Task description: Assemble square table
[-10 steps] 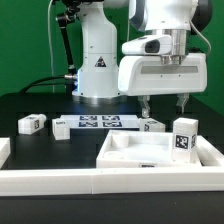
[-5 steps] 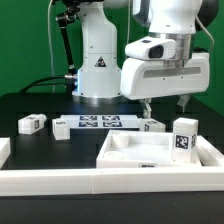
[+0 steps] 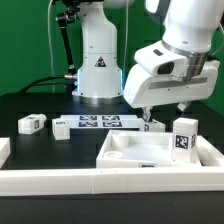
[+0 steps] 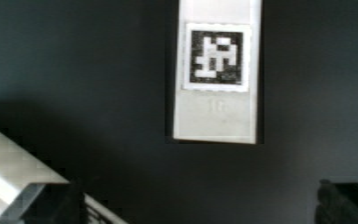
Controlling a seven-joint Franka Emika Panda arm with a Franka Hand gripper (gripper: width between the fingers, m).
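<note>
Wrist canted sideways; claw [image 3: 164, 107] wide and empty (nothing gripped), hanging over a tagged leg [image 4: 217, 75] lying beneath it.

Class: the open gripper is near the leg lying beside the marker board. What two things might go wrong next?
1. The gripper is tilted and, in the wrist view, not centred over the lying leg; closing may clip its end.
2. The upright leg stands close by; a swing could topple it.
</note>
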